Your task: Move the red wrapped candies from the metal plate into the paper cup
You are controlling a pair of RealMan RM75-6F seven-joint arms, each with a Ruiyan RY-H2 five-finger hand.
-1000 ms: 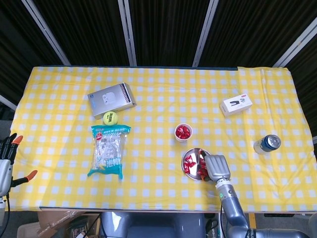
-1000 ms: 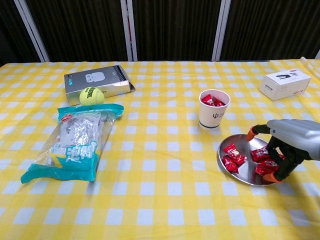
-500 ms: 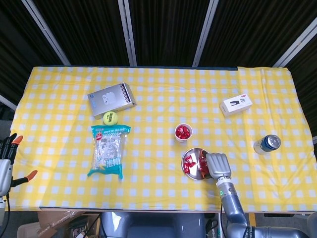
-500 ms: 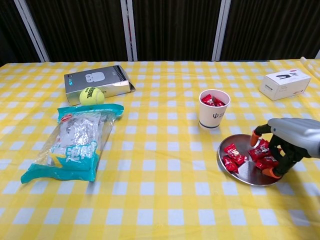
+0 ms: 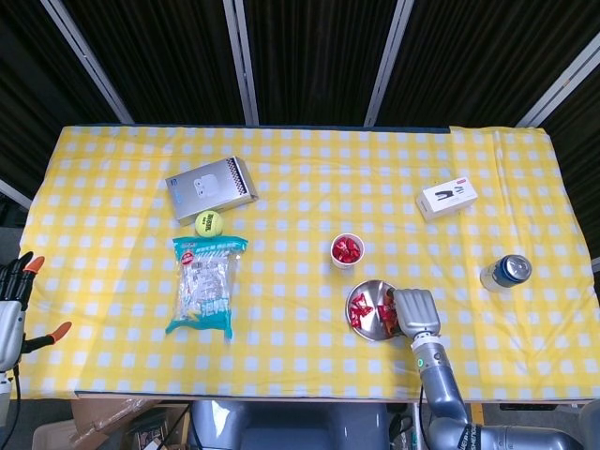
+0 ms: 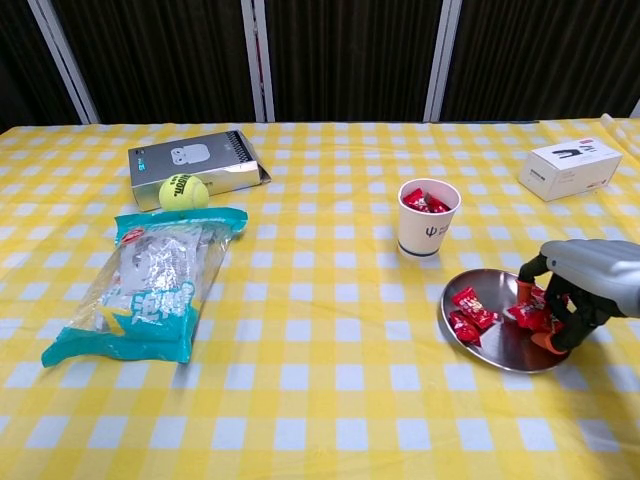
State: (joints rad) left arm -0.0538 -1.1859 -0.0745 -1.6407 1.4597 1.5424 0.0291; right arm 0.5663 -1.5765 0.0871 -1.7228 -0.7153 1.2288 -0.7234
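A metal plate (image 6: 500, 350) lies near the table's front right, with loose red wrapped candies (image 6: 465, 310) on its left part. More red candies (image 6: 424, 201) fill the white paper cup (image 6: 428, 228) just behind it. My right hand (image 6: 583, 283) is low over the plate's right side, thumb and fingers curled around a red candy (image 6: 528, 316) that still touches the plate. The head view shows the same right hand (image 5: 415, 312) covering the plate's (image 5: 367, 292) right edge, close to the cup (image 5: 347, 250). My left hand (image 5: 9, 302) hangs off the table's left edge, fingers apart and holding nothing.
A teal snack bag (image 6: 160, 280), a tennis ball (image 6: 184, 190) and a grey box (image 6: 195, 160) lie on the left half. A white box (image 6: 572, 167) sits at the far right. A drink can (image 5: 506, 272) stands right of the plate.
My right hand has drawn back to the right across the plate, its thumb and fingers closing in on a candy. The plate has slid slightly right. The left hand has not moved.
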